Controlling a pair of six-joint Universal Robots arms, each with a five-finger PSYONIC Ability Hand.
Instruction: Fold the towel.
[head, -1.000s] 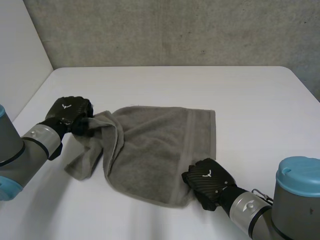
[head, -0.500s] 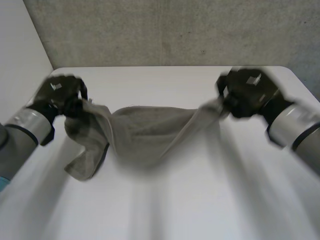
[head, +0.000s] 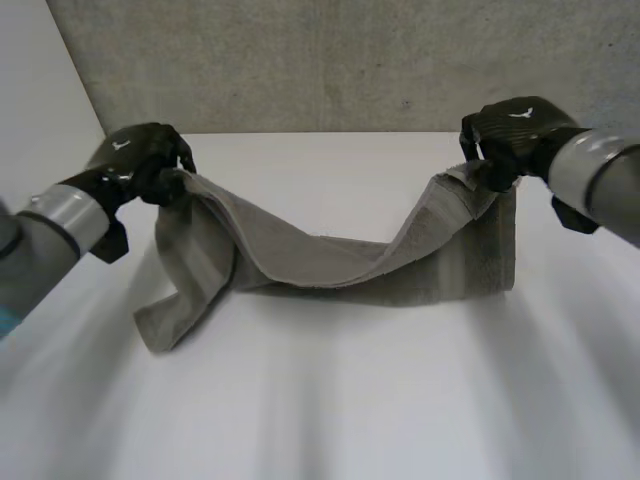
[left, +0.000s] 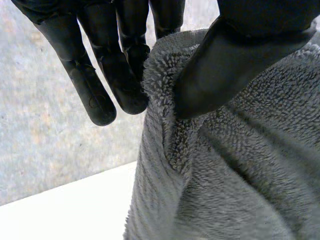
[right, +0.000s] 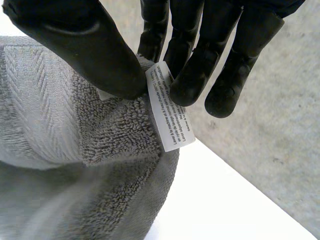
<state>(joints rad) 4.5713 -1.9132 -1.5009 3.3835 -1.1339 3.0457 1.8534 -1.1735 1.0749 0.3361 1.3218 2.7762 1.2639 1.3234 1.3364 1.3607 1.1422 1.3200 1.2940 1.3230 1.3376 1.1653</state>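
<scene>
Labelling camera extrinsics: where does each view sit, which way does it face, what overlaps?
Head view: between and behind the arms, looking down at the table; both arms show, left robot hand and right robot hand each pinching an end of the towel.
Left wrist view: on the left wrist, looking along its palm; thumb and fingers pinch towel.
Right wrist view: on the right wrist, along its palm; fingers pinch beside the label.
Shared: towel, table, wall.
</scene>
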